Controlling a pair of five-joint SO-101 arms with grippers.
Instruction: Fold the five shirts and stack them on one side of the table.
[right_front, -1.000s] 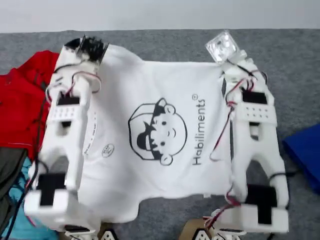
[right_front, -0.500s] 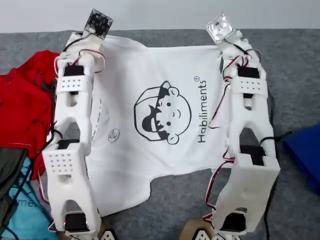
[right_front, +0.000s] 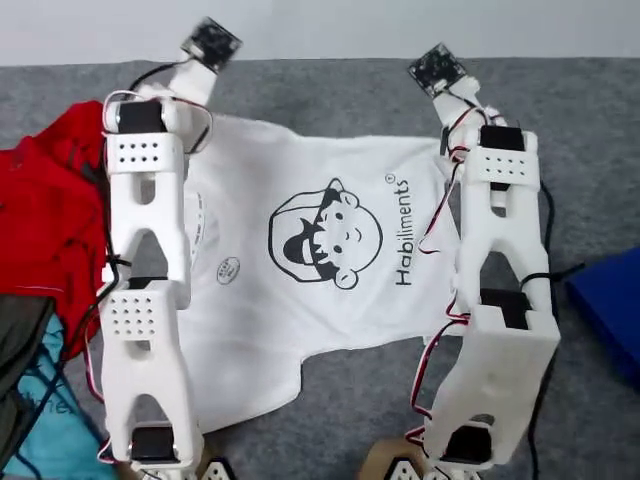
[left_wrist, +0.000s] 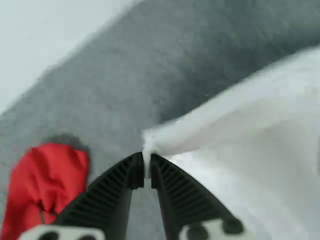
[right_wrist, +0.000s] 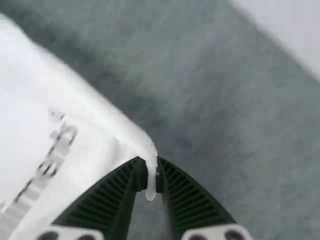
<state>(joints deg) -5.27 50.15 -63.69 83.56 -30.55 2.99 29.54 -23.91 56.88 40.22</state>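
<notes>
A white shirt (right_front: 320, 270) with a printed cartoon face lies spread on the grey table, between my two arms. My left gripper (left_wrist: 144, 167) is shut on a far corner of the white shirt (left_wrist: 240, 145), lifting it off the table. My right gripper (right_wrist: 148, 172) is shut on the other far corner of the white shirt (right_wrist: 60, 125). In the high view both arms stretch toward the table's far edge, the left arm (right_front: 145, 200) over the shirt's left side and the right arm (right_front: 500, 210) over its right side.
A red shirt (right_front: 45, 220) lies crumpled at the left, also seen as red shirt (left_wrist: 42, 182). Dark and teal cloth (right_front: 25, 390) sits at the near left. A blue shirt (right_front: 610, 300) lies at the right edge. A pale wall borders the table's far edge.
Both arms have stretched out toward the far edge, lowering the shirt's far corners. The shirt's far hem has come down toward the table and its near edge has slid away from the bases.
</notes>
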